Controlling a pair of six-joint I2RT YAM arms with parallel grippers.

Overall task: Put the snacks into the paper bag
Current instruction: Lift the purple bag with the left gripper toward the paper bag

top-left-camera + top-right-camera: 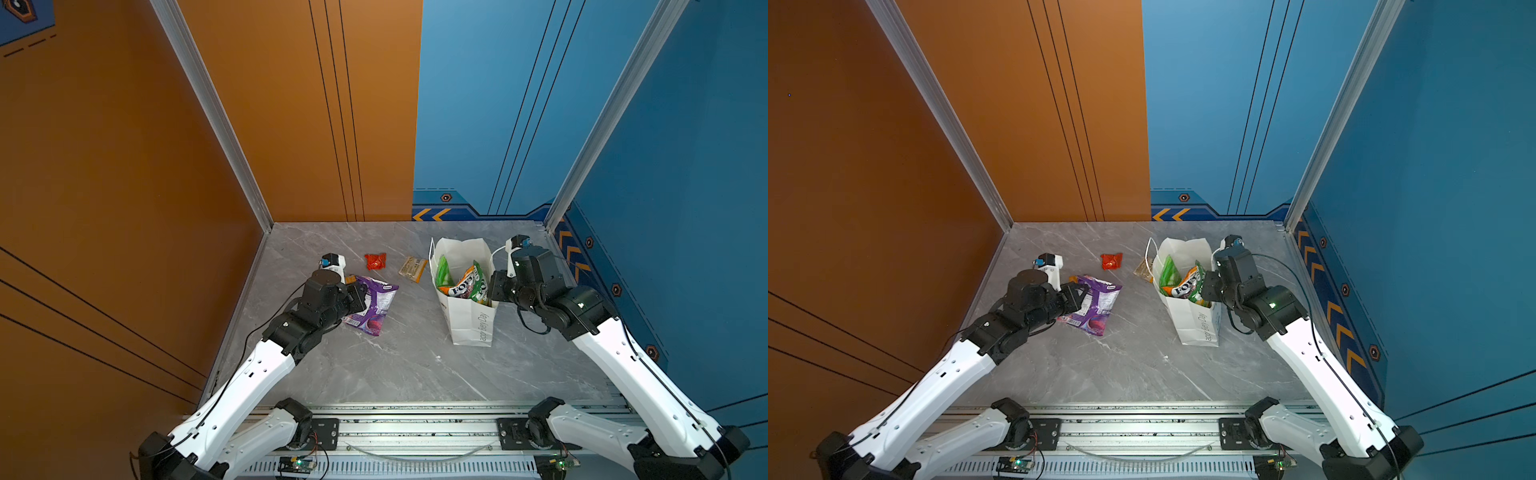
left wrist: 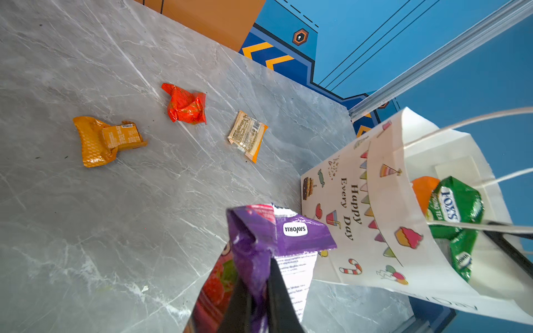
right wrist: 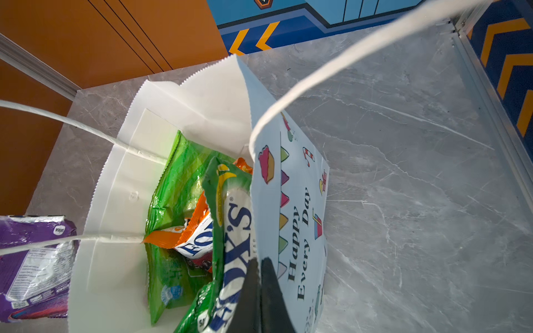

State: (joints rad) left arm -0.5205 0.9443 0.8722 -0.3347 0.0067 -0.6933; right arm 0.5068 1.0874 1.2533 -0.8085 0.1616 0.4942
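Pinching a purple packet [image 2: 253, 239] by one crumpled edge with the left gripper [image 2: 256, 276], jaws nearly shut on the film. Seems lifted off the table [image 1: 415, 365], left of the bag [image 1: 471, 328] and apart from it. Clamping the bag's near rim with the right gripper [image 3: 256, 274], jaws closed tight on the paper wall, keeping the mouth open and the bag upright on the table's right side.

Handling, by judgement:
- Purple packet: light, soft, glossy film, likely slippery and puffed with air. Sags and folds below the pinch, so best taken at a sealed edge or corner, not on the slick belly.
- Small packets: much the same, thin and already creased. Awkward to get under where flat, easiest grabbed at a raised fold.
- Bag: thin paper, easily tipped or dented. Wants a steadying hold at the rim, not at the loose cords [image 3: 346, 57].
- Best entered edge-first, given a mouth already partly filled.

Counted:
- one bag
- one purple packet, in the left jaws; no telling of a second behind it
- three small ones flat on the table: orange packet [image 2: 106, 139] just beside the left gripper, red packet [image 1: 375, 261] farther back, tan packet [image 1: 412, 268] near the bag
- three inside the bag, tops near the rim: chip bag [image 3: 176, 184], orange FOX'S [image 3: 193, 242], green FOX'S [image 3: 233, 230]

Seven snacks seen: three in, four out
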